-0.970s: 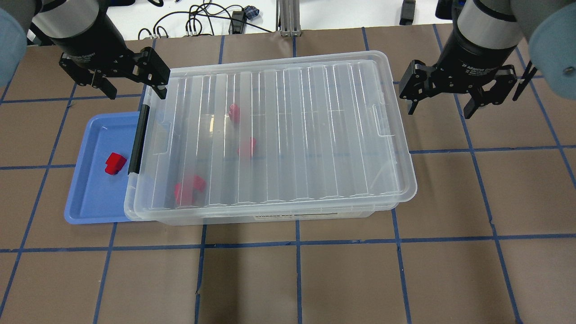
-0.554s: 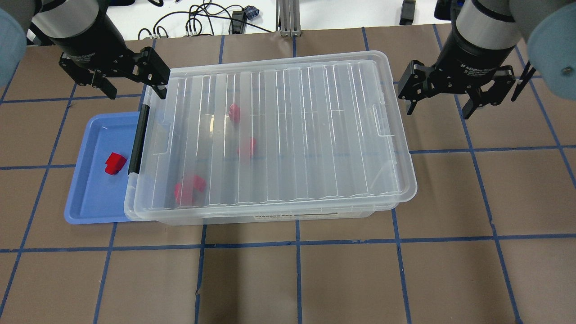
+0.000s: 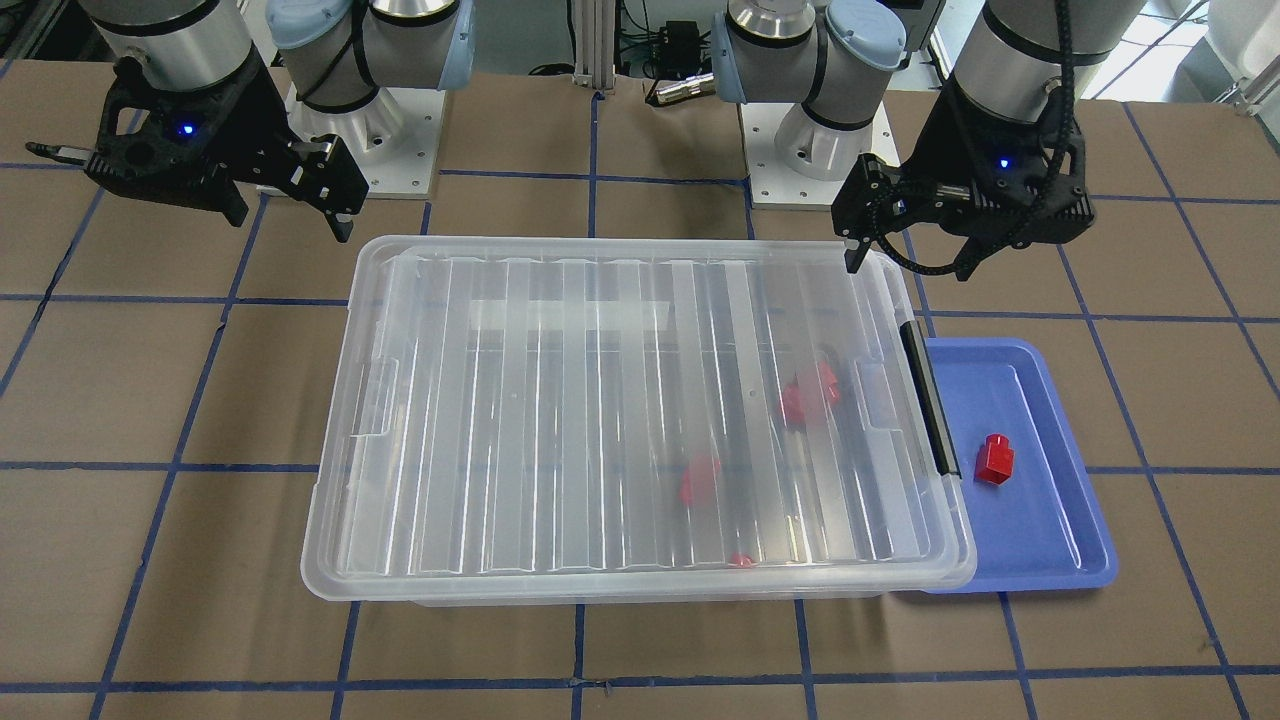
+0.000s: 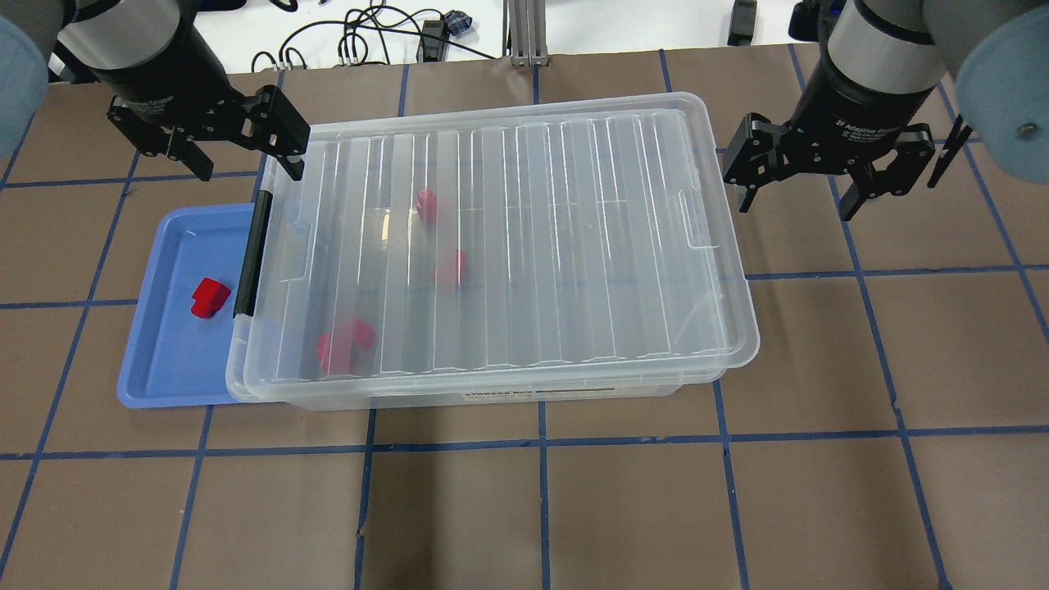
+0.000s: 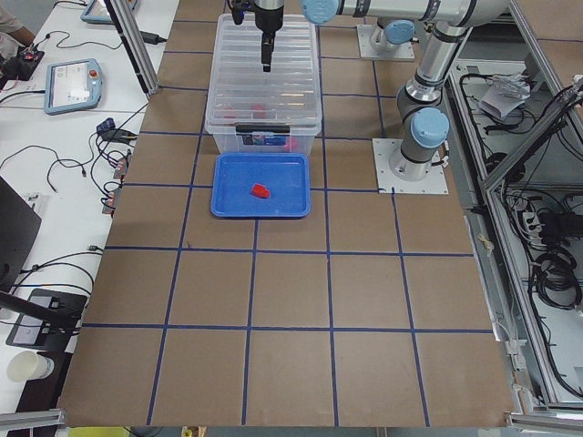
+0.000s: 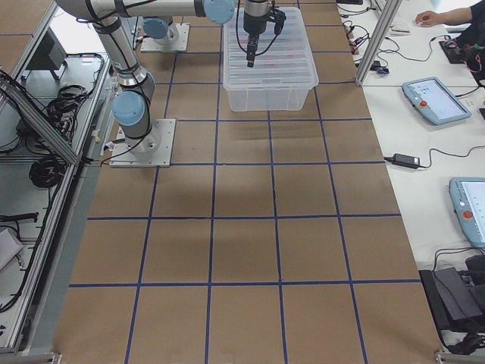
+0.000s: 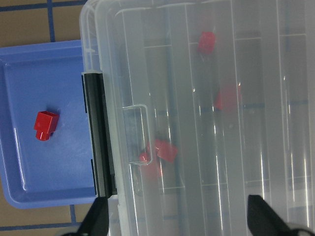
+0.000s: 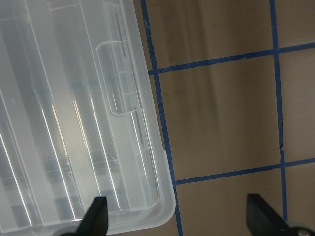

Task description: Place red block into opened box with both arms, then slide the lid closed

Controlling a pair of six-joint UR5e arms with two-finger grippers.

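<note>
In the overhead view we see the lid [image 4: 508, 246] lying flat over the box [image 4: 574, 395], mid-frame on the tabletop [image 4: 737, 508]. Four blocks [image 4: 449, 267] show red through the lid. At the left a tray [image 4: 156, 369] sits against the box's handle [image 4: 251, 254] end, with one red block [image 4: 209, 297] in it. The left gripper [image 4: 246, 164] hovers at upper left, by the lid's far corner. The right gripper [image 4: 795, 201] hovers at upper right, just off the lid's other end. Both have their fingers spread and hold nothing.

The front-facing view mirrors this, with the tray [image 3: 1050, 540] at right and the left gripper [image 3: 905, 258] above it.

From the left end, the tray [image 5: 232, 191] lies nearer us than the box [image 5: 264, 137]. From the right end, the box [image 6: 269, 95] sits alone in the upper middle.

The left wrist view shows spread fingers [image 7: 96, 219] at the bottom, above the handle and lid. The red block [image 7: 45, 125] is at the left.

The right wrist view shows spread fingers [image 8: 96, 214] over the lid's corner and bare tabletop [image 8: 221, 123].
</note>
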